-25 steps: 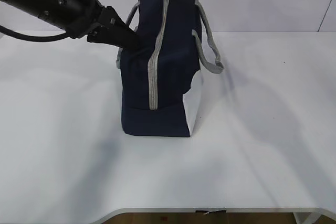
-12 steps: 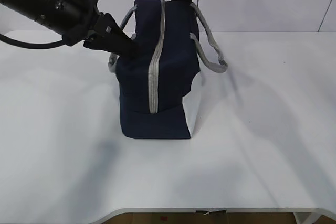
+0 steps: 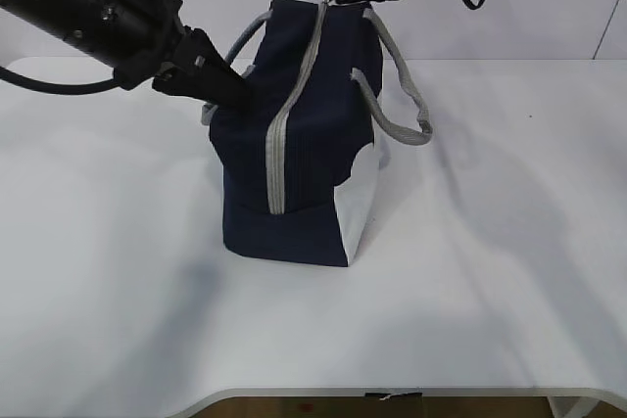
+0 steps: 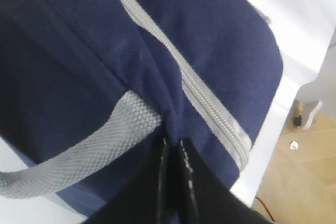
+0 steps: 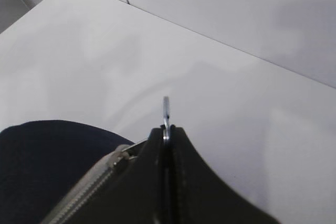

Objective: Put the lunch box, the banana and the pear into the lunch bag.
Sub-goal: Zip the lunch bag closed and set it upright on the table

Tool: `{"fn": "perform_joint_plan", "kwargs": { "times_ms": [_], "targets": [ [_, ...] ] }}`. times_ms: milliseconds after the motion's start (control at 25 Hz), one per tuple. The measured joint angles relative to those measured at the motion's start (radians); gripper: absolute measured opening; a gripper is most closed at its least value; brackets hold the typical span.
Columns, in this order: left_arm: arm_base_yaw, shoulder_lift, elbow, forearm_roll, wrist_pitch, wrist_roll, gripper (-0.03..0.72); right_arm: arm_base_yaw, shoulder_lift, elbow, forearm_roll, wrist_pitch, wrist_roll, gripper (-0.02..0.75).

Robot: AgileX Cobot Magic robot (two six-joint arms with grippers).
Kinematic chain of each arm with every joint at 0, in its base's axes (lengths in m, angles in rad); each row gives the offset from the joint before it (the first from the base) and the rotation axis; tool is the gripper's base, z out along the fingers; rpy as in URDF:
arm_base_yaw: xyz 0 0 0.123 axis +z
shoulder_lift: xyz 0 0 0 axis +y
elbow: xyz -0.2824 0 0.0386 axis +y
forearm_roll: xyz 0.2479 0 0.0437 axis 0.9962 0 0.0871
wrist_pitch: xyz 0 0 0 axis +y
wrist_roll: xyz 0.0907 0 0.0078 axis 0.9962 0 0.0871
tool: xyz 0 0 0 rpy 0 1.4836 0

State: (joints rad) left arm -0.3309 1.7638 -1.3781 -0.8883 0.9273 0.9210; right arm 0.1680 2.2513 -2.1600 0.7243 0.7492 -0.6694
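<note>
Since a moment ago the bag (image 3: 294, 163) has tipped slightly right at the top, its zipper (image 3: 284, 134) apparently closed with no box, banana or pear in sight, so packing looks done. The left gripper (image 4: 173, 148) is pressed together on bag fabric beside the strap (image 4: 79, 156). The right gripper (image 5: 166, 135) pinches the ring pull (image 5: 166, 109) at the bag's top.

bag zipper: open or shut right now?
Shut. On the lunch bag the grey zipper runs closed from top down the side with no gap. The right pincer pinches the ring pull at the top end.
</note>
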Motion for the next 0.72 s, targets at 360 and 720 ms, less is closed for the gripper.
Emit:
{"fn": "perform_joint_plan", "kwargs": {
  "times_ms": [360,720],
  "targets": [
    [0.0,0.0,0.0,0.032,-0.021,0.0,-0.002,-0.056,0.066,-0.001,0.249,0.031,0.001,0.006],
    [0.0,0.0,0.0,0.043,-0.056,0.0,-0.003,-0.132,0.152,-0.001,0.568,0.115,0.002,0.006]
  ]
}}
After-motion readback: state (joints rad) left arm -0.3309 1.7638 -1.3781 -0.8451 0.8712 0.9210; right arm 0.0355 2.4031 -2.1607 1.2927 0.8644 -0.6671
